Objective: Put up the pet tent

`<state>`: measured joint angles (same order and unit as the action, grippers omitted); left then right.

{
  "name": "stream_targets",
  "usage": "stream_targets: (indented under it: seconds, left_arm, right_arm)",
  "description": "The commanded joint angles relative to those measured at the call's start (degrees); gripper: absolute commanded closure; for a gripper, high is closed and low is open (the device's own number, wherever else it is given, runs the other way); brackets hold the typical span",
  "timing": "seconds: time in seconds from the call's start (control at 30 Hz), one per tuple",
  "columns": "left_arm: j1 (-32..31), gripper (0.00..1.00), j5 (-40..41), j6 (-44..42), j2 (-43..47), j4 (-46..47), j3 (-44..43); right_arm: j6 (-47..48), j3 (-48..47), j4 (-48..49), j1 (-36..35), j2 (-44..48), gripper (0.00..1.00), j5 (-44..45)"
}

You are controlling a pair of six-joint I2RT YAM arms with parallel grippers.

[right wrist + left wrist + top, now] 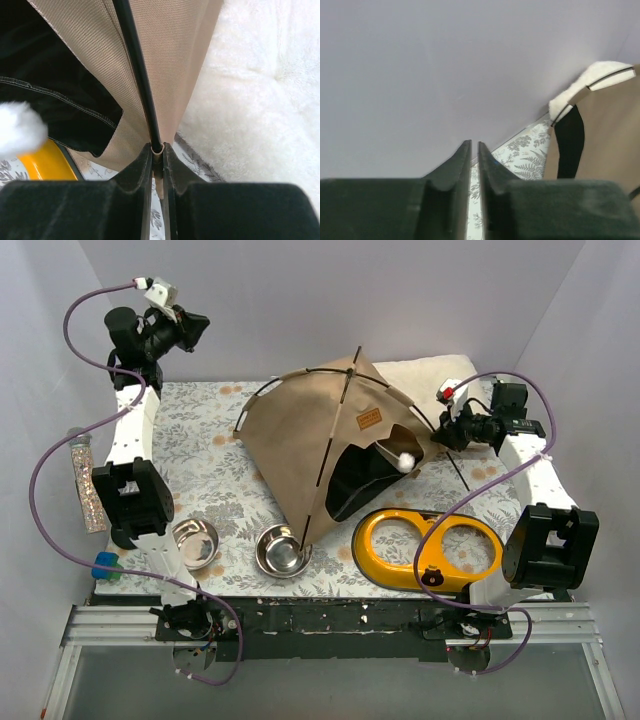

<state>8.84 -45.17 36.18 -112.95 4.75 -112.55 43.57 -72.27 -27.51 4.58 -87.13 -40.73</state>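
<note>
**Top view.** The pet tent, a tan fabric pyramid with black lining, stands from the middle of the table toward its far right corner. Its arched doorway faces the near right, and a white pom-pom hangs at the opening. The tent's near corner comes down just beside a steel bowl at the near edge. A second steel bowl lies toward the near left corner. A yellow two-hole bowl stand lies at the near right, just in front of the doorway. A cream fluffy cushion shows behind the tent along the far edge.

**Right gripper**. It sits at the tent's right side, its jaws narrow and pinched on the lower end of a thin black rod that runs along the fabric edge.

**Left gripper**. It is raised over the far left corner, well apart from the tent. Its fingers are drawn together with only a sliver between them, and they hold nothing.
</note>
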Motion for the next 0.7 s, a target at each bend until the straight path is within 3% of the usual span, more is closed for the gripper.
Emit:
stream_targets:
  seconds: [0.0, 0.03, 0.13, 0.33, 0.67]
  left_arm:
    - [-3.39, 0.74, -10.52, -1.1, 3.78, 1.58, -0.65]
    - [-4.09, 0.6, -12.82, -3.81, 4.05, -0.51, -1.61]
    - [-7.95, 0.5, -14.16, -16.27, 5.45, -12.36, -3.72]
    - [-18.41, 0.49, -8.98, -35.72, 7.3, -22.76, -3.02]
    - [-23.87, 0.51, -6.69, -48.74, 5.98, -29.71, -3.81]
  right_arm:
    - [-5.07, -3.13, 0.08, -0.27, 1.26, 0.99, -1.89]
    - [-6.29, -3.4, 0.96, -0.45, 1.52, 0.99, -2.33]
    - [-8.85, -4.37, 2.98, -0.89, 1.96, 0.99, -2.95]
    - [-11.31, -7.09, 3.25, -3.17, 2.32, 0.99, -3.92]
    - [-13.95, -10.26, 3.69, -7.21, 3.37, 0.99, -4.27]
